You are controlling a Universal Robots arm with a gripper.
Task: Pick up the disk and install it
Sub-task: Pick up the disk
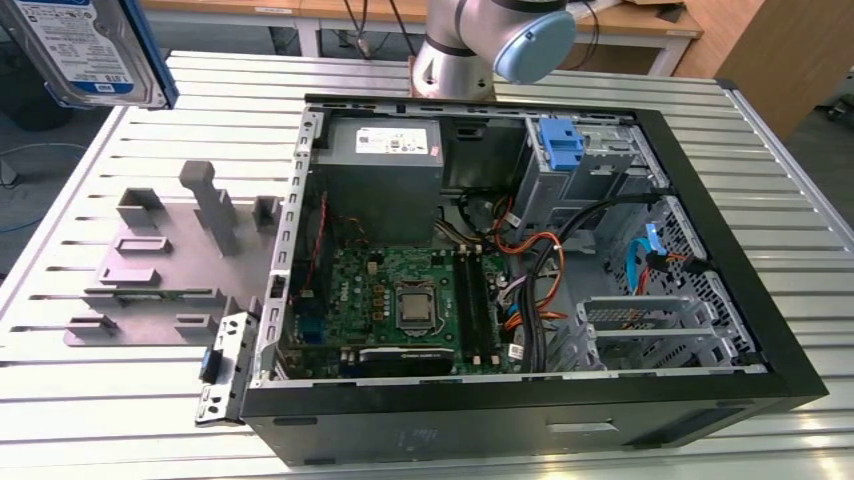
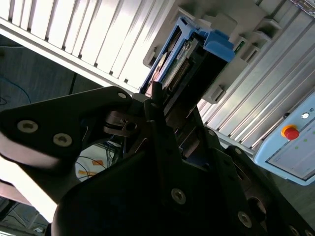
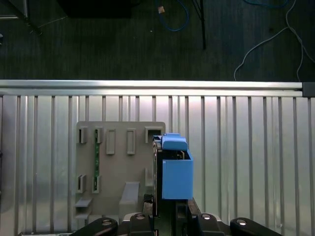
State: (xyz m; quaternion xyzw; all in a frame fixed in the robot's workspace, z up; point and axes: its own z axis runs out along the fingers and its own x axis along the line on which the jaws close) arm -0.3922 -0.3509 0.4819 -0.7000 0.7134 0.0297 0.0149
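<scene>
The gripper (image 2: pixel 165 110) is seen closest in the second wrist view. Its fingers are clamped on the disk (image 2: pixel 187 59), which is pinched edge-on between them. In the exterior view the disk is held aloft over the slatted table (image 1: pixel 80 400), above the grey fixture plate (image 1: pixel 154 260) and apart from the open computer case (image 1: pixel 747 300).

Disk (image 1: pixel 94 50) above fixture (image 1: pixel 147 262); computer case (image 1: pixel 534 430) beside

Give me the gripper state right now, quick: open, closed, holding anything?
Gripper: closed on the disk, which it holds by its edges, lifted off the grey fixture plate.
</scene>
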